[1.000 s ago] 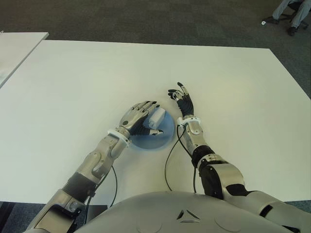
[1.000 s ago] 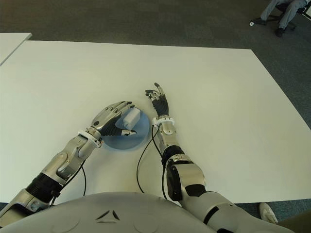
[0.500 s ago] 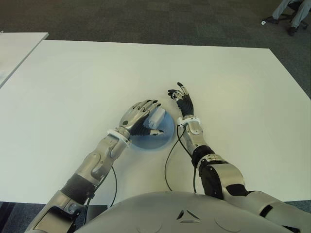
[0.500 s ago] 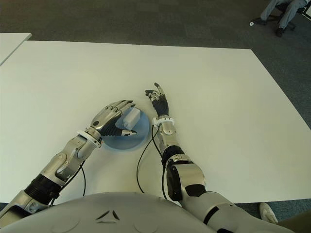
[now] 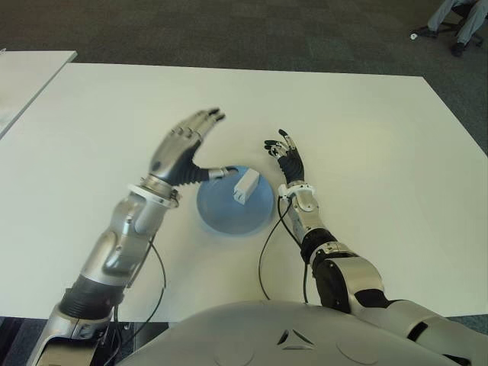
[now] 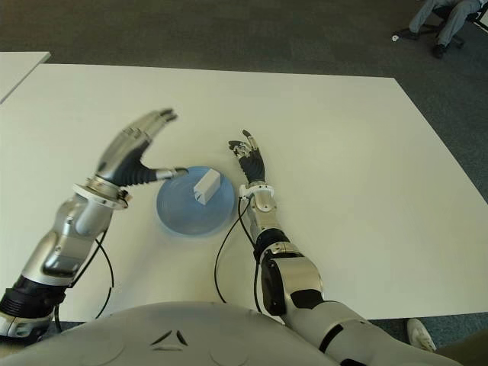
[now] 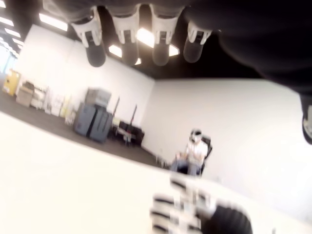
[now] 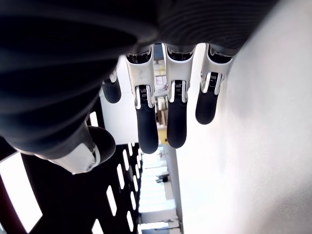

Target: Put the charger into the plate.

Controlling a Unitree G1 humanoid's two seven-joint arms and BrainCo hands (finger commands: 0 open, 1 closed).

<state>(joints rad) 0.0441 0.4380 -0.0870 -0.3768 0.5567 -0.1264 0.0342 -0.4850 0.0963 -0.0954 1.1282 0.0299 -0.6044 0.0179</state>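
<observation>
The charger (image 5: 246, 186) lay in the blue plate (image 5: 229, 217), toward its far right part, free of both hands. The left robot hand (image 5: 181, 147) was raised above the worktop (image 5: 366, 137) just left of the plate, fingers spread and holding nothing — only the thumb reached out over the plate's far rim. The right robot hand (image 5: 288, 162) showed just right of the plate, fingers loosely extended and empty. A person (image 7: 192, 156) sat in a chair far across the room.

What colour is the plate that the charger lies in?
Light blue; the plate shows best in the left eye view, holding the white charger.
</observation>
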